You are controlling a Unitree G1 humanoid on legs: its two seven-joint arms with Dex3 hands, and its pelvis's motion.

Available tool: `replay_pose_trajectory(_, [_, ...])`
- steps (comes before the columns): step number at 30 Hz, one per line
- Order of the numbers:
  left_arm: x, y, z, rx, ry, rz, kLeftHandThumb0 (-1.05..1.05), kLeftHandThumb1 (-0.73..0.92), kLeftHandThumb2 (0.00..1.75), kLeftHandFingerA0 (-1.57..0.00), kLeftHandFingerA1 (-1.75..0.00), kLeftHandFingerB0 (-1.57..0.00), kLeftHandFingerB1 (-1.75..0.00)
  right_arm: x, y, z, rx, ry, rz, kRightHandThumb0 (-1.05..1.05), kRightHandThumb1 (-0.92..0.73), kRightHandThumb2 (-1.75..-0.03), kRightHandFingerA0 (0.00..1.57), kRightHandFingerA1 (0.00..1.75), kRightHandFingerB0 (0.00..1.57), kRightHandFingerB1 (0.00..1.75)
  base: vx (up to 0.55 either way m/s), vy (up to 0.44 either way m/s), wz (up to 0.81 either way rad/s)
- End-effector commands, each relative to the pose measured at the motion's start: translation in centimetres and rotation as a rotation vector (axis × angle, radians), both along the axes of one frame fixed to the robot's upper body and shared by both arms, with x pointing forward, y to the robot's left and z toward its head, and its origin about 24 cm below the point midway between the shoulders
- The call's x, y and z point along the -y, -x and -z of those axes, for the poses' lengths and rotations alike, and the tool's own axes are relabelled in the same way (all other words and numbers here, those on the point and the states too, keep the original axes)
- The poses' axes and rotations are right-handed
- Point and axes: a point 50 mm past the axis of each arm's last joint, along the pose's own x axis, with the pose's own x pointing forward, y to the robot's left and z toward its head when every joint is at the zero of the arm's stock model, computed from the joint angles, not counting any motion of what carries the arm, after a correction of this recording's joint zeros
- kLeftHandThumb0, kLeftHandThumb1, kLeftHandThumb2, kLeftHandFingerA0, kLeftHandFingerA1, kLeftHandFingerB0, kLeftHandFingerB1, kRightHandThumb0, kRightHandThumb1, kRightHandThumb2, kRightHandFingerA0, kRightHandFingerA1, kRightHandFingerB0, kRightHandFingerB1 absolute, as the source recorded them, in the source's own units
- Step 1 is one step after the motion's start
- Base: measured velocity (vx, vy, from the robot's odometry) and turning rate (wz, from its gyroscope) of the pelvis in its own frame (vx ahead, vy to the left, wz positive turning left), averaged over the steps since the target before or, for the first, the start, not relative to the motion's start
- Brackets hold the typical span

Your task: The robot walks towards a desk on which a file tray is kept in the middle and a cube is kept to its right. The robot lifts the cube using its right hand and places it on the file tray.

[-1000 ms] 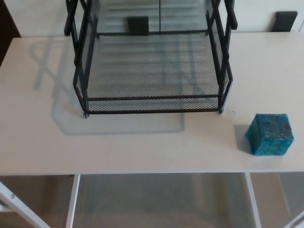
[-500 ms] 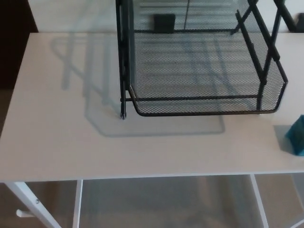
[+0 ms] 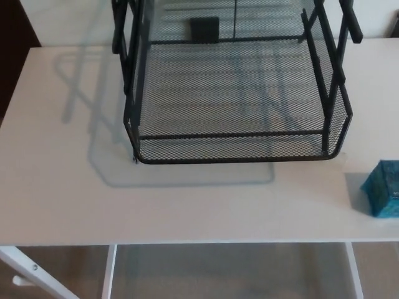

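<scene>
You see a white bench (image 3: 75, 205) filling most of the view, with a white leg (image 3: 31, 271) slanting at its lower left. Beige floor (image 3: 68, 261) shows below its front edge. Behind it stands a pale wall (image 3: 68, 18), with a dark strip (image 3: 12, 37) at the far left.

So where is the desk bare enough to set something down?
Left of the tray, a wide bare patch runs to the desk edge. The front strip below the tray is bare too. It is tighter at right, between tray corner and cube.

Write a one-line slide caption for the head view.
Black mesh file tray on a white desk, blue cube to its right at the picture's edge; no robot hand in view.
</scene>
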Motion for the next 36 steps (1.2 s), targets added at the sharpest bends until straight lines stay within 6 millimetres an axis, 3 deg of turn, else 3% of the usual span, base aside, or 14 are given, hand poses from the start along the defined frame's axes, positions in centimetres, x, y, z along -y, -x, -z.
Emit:
replay_pose_trajectory(1, [-0.4,-0.2,-0.4,0.022,-0.028,-0.009,-0.92,0.64,1.09,-0.19,-0.77,-0.12,-0.63,1.4,1.7,0.2,0.069,-0.038,0.079,-1.05,-0.47,-0.66,0.65,1.53,0.46,1.61,0.02,0.131,-0.14])
replay_pose_trajectory(7, [-0.3,0.0,-0.3,0.025,-0.016,-0.011,-0.95,0.63,1.09,-0.14,-0.75,-0.13,-0.65,3.1,4.4,1.1,0.054,-0.085,0.182,-1.05,-0.29,-0.97,0.64,1.75,0.82,1.74,0.00,0.224,-0.06])
replay_pose_trajectory(9, [-0.3,0.1,-0.3,0.021,-0.017,-0.006,-0.94,0.63,1.09,-0.14,-0.75,-0.14,-0.65,3.3,5.0,1.5,0.003,-0.082,0.188,-1.05,-0.46,-0.69,0.66,1.68,0.58,1.75,-0.01,0.298,-0.09])
replay_pose_trajectory(12, [-0.3,0.2,-0.3,-0.015,-0.046,0.035,-0.93,0.65,1.11,-0.17,-0.75,-0.09,-0.62,3.1,5.2,1.9,0.001,-0.051,0.180,-1.05,-0.46,-0.72,1.00,1.27,0.54,1.74,0.00,0.091,0.03])
replay_pose_trajectory(13, [-0.3,0.3,-0.2,-0.017,-0.046,0.038,-0.93,0.65,1.11,-0.17,-0.75,-0.09,-0.62,3.1,5.2,1.9,0.000,-0.049,0.179,-1.05,-0.46,-0.72,1.00,1.27,0.54,1.74,0.04,0.037,0.17])
replay_pose_trajectory(14, [-0.3,0.3,-0.2,-0.015,-0.045,0.033,-0.99,0.86,0.66,-0.10,-0.94,-0.11,-0.70,3.1,5.2,2.0,-0.009,-0.045,0.178,-1.05,-0.44,-0.76,1.01,1.26,0.57,1.75,0.00,0.000,0.00])
replay_pose_trajectory(22, [0.0,0.6,0.1,-0.007,-0.034,0.011,-1.01,0.85,0.66,-0.10,-0.94,-0.11,-0.70,3.1,5.6,2.4,-0.089,0.010,0.193,-1.05,-0.45,-0.80,1.16,1.15,0.57,1.75,-0.01,-0.055,0.05])
replay_pose_trajectory(25, [-0.1,0.7,0.1,-0.015,-0.034,0.009,-1.00,0.85,0.66,-0.10,-0.93,-0.12,-0.70,3.2,6.1,2.7,-0.041,-0.048,0.223,-1.05,-0.29,-0.97,0.88,1.60,0.77,1.75,0.00,0.000,0.00])
replay_pose_trajectory(30, [0.0,0.6,0.1,-0.013,-0.037,0.010,-1.01,0.85,0.66,-0.11,-0.94,-0.11,-0.71,3.1,6.3,2.6,-0.016,-0.088,0.227,-0.91,0.07,-0.82,0.69,1.61,0.94,1.72,0.00,0.000,0.00])
replay_pose_trajectory(31, [0.0,0.6,0.1,-0.009,-0.033,0.012,-1.01,0.86,0.66,-0.09,-0.96,-0.10,-0.72,3.0,6.2,2.5,-0.016,-0.073,0.218,-1.05,-0.35,-0.98,0.80,1.59,0.81,1.75,0.00,0.000,0.00])
replay_pose_trajectory(32, [0.0,0.5,0.1,-0.012,-0.046,0.018,-1.01,0.87,0.67,-0.11,-0.95,-0.12,-0.72,2.7,5.6,2.1,-0.033,-0.019,0.177,-1.05,-0.35,-1.02,0.97,1.34,0.78,1.70,0.00,0.000,0.00])
replay_pose_trajectory(33, [0.0,0.5,0.1,-0.008,-0.044,0.008,-1.03,0.66,1.00,-0.16,-0.81,-0.18,-0.69,2.4,5.1,1.7,-0.029,-0.008,0.140,-1.05,-0.48,-0.74,1.10,1.15,0.56,1.75,0.00,0.000,0.00])
replay_pose_trajectory(34, [0.0,0.5,0.1,-0.011,-0.044,0.008,-1.02,0.86,0.68,-0.14,-0.92,-0.12,-0.70,2.3,4.9,1.5,-0.037,0.002,0.135,-1.05,-0.53,-0.69,0.98,1.26,0.52,1.74,0.00,0.000,0.00])
replay_pose_trajectory(36, [0.0,0.5,0.1,-0.013,-0.041,0.016,-1.02,0.87,0.67,-0.14,-0.94,-0.10,-0.72,1.9,3.6,0.8,-0.037,0.043,0.066,-1.05,-0.55,-0.66,0.94,1.29,0.54,1.64,0.00,0.000,0.00])
